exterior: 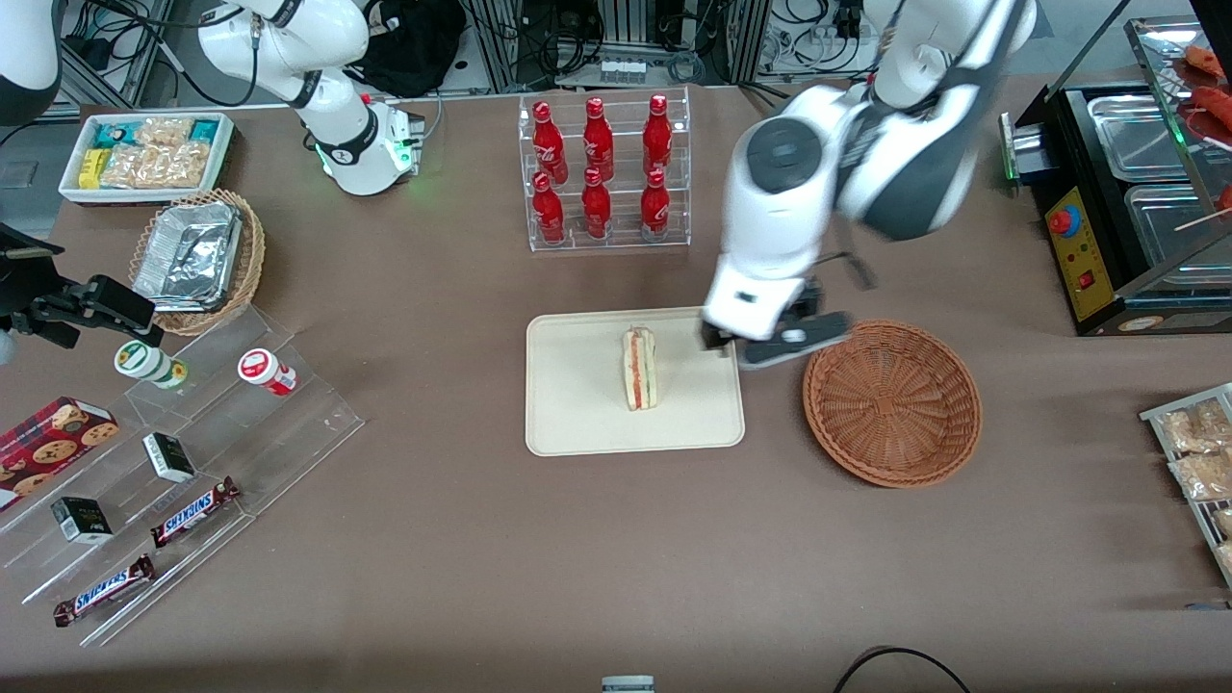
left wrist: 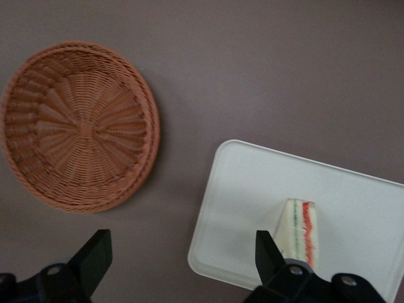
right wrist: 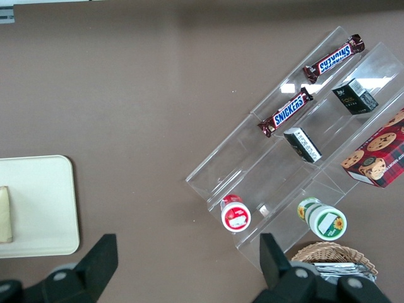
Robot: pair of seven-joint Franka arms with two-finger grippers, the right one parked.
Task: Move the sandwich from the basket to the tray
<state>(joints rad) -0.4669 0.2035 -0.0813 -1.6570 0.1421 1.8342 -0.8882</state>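
The basket sat empty; the sandwich lay on the tray. The end effector hovered between them, spread wide, holding nothing.

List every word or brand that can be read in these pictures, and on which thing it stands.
"SNICKERS": two chocolate bars on the clear stepped stand.
Red bottles: white script, unreadable.
Dark small boxes, two jars, cookie box: print too small.
Open claw, sandwich, tray, basket: no text.
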